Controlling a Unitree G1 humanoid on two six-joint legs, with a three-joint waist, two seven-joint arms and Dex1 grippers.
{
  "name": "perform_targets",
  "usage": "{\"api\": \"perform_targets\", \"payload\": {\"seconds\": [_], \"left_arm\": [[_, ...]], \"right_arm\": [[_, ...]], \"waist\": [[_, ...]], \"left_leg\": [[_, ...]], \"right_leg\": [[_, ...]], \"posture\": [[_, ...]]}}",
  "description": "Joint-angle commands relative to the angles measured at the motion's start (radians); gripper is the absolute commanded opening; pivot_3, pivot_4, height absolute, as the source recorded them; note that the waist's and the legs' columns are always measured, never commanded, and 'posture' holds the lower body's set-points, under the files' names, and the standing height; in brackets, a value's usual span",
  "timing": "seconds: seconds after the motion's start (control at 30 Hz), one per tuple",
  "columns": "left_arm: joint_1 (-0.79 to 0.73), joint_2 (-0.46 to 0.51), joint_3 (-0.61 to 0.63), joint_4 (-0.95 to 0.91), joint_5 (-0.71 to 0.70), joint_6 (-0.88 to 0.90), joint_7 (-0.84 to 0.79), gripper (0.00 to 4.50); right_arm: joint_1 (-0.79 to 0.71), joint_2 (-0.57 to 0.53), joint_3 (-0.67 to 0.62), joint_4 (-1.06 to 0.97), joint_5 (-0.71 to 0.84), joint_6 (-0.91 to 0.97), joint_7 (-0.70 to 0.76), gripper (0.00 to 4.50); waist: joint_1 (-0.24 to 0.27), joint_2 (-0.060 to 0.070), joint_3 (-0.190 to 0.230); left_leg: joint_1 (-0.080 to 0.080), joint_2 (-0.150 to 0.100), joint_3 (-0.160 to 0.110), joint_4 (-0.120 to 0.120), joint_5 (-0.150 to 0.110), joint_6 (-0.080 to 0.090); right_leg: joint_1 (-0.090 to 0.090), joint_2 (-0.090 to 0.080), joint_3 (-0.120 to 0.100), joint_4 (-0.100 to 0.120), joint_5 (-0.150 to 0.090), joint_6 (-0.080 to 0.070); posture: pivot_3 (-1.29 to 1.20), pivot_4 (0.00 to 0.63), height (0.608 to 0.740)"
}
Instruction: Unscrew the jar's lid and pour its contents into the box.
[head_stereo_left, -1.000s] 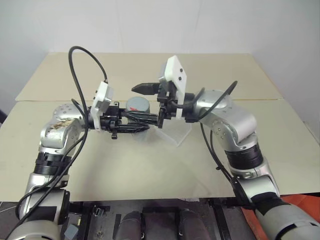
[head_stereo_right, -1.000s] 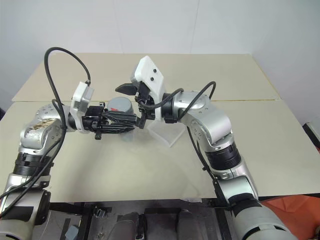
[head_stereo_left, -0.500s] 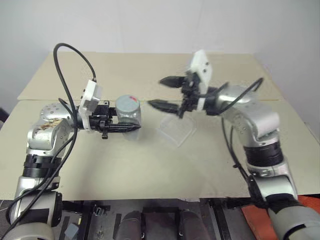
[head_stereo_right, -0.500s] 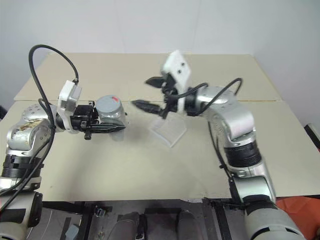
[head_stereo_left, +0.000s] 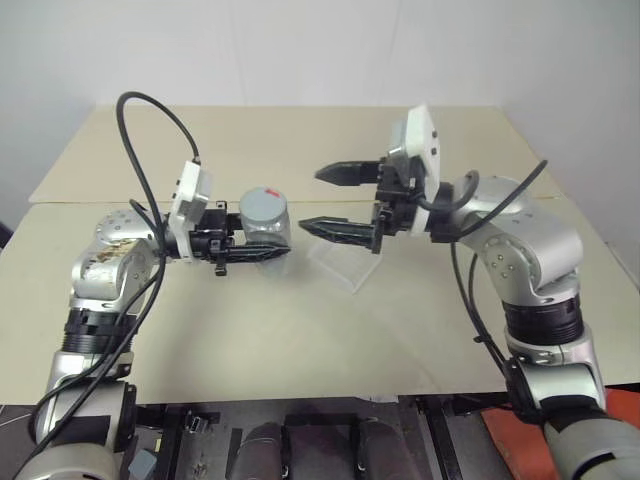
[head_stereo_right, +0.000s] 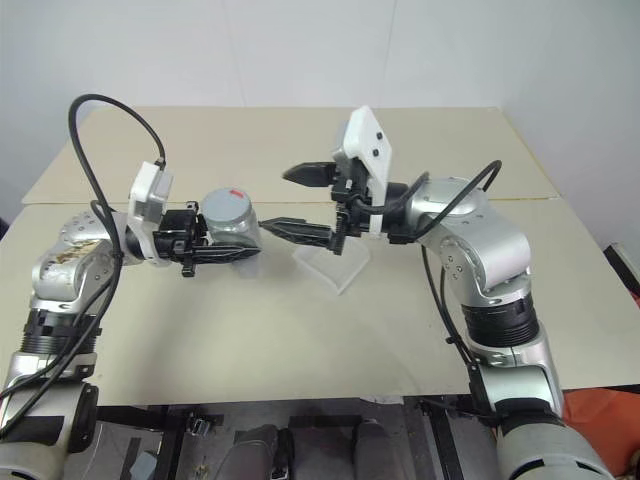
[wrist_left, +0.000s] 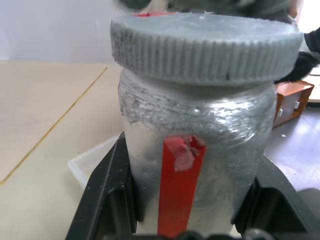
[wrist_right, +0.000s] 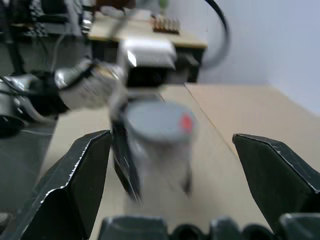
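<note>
The left gripper (head_stereo_left: 262, 253) grasps the jar (head_stereo_left: 266, 222) upright above the table (head_stereo_left: 300, 330), its grey lid (wrist_left: 205, 42) on. The right gripper (head_stereo_left: 340, 201), jaws spread and empty, faces the jar. Beyond lies the clear box (head_stereo_left: 348, 265). Unscrewing is underway; next the right gripper must close on the lid. No legible writing.

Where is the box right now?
In the left eye view the box lies on the table at centre, under the open right gripper, just right of the jar.
</note>
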Motion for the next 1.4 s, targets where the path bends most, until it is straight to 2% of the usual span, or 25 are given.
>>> {"api": "perform_targets", "payload": {"seconds": [0.03, 0.2, 0.43, 1.0, 1.4], "left_arm": [[-0.036, -0.009, 0.006, -0.003, -0.001, -0.021, 0.000, 1.94], [-0.038, -0.015, 0.004, -0.009, -0.002, -0.017, -0.007, 1.94], [-0.029, -0.005, 0.011, -0.020, -0.004, -0.013, -0.011, 1.94], [0.003, 0.037, 0.030, -0.046, -0.022, -0.006, -0.014, 1.94], [0.016, 0.047, 0.037, -0.067, -0.032, 0.007, -0.008, 1.94]], "right_arm": [[-0.035, 0.035, 0.025, -0.020, -0.011, 0.002, -0.041, 4.47], [-0.082, 0.101, 0.085, 0.054, -0.095, -0.016, -0.114, 4.47], [-0.102, 0.137, 0.086, 0.101, -0.130, -0.020, -0.129, 4.47], [-0.058, 0.030, 0.020, 0.086, -0.106, -0.013, -0.094, 4.47], [-0.039, -0.002, 0.003, 0.086, -0.102, -0.005, -0.103, 4.47]], "waist": [[0.000, 0.000, 0.000], [-0.003, 0.000, 0.000], [0.001, 0.000, 0.000], [-0.001, 0.000, 0.000], [0.000, 0.000, 0.000]], "left_leg": [[0.000, 0.000, 0.000, 0.000, 0.000, 0.000], [0.000, 0.000, 0.000, 0.000, 0.000, 0.000], [-0.001, 0.000, 0.000, 0.000, 0.000, 0.000], [-0.002, 0.000, -0.001, 0.000, 0.000, 0.000], [-0.002, 0.000, -0.001, 0.000, 0.000, 0.000]], "right_leg": [[0.000, 0.000, 0.000, 0.000, 0.000, 0.000], [0.000, 0.000, 0.000, 0.001, 0.000, 0.000], [0.000, 0.000, -0.001, 0.002, 0.000, 0.000], [0.000, 0.000, -0.001, 0.001, 0.000, 0.000], [0.000, 0.000, -0.001, 0.001, 0.000, 0.000]], "posture": [[0.00, 0.150, 0.740], [0.00, 0.150, 0.740], [0.00, 0.150, 0.740], [0.00, 0.150, 0.740], [0.00, 0.150, 0.740]]}}
